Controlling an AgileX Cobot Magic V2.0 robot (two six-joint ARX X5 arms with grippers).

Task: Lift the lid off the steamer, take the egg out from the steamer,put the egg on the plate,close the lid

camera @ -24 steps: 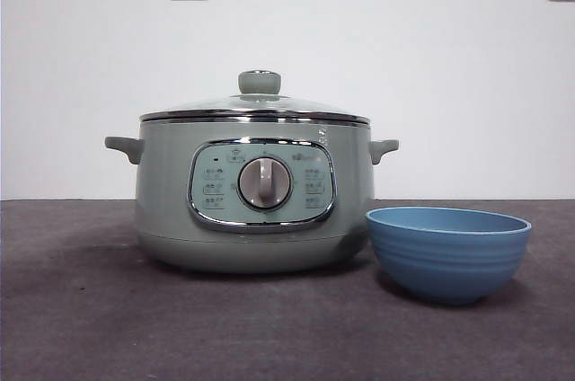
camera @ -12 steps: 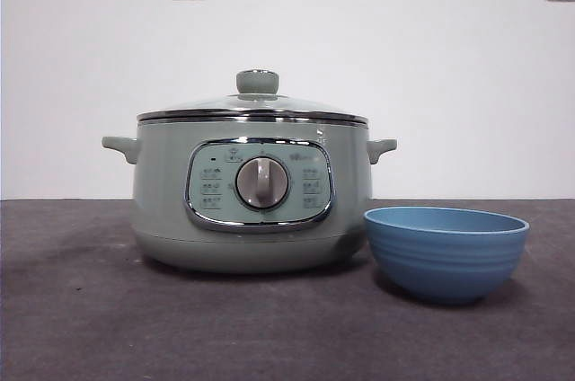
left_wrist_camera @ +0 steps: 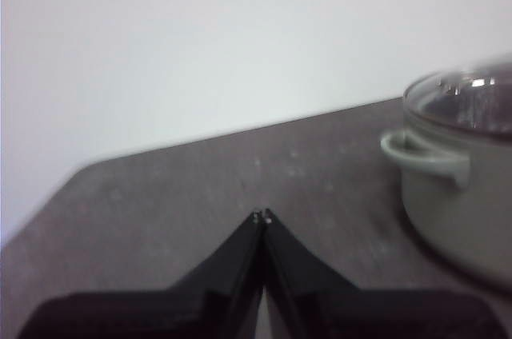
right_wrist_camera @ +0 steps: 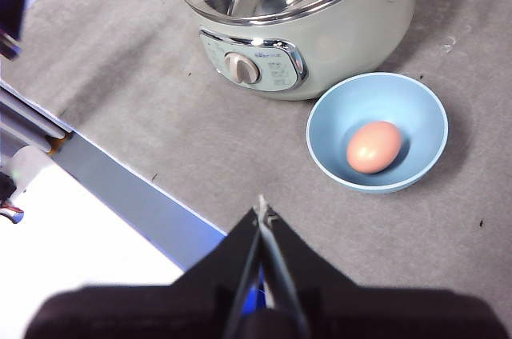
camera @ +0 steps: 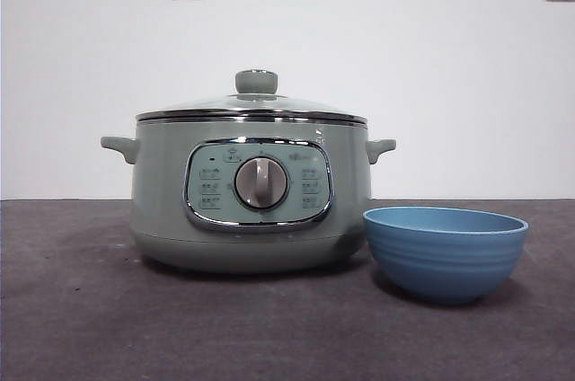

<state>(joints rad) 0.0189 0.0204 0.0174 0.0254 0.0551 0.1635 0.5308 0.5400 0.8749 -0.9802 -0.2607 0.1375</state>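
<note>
Front view isn't showing either of my arms, just the steamer (camera: 252, 192) w/ the lid (camera: 253, 104) sitting on it, and the plate (camera: 445, 253) just beside it on the dark table (camera: 81, 327). From this low angle the plate's inside is hidden, so no egg visible here. Right wrist view is filling that in: the egg (right_wrist_camera: 374, 147) is lying in the plate, approx. centred, and the steamer's far side is getting cut off by the frame edge; the lid's knob isn't in shot there. My right gripper (right_wrist_camera: 262, 213) is hovering above the table near the plate, jaws pressed together, holding nothing. My left gripper (left_wrist_camera: 262, 216) is likewise pinched closed & empty, off to the steamer's side, well apart from it. Left wrist pic is blurry; only one handle (left_wrist_camera: 424, 155) and part of the lid are showing.
</note>
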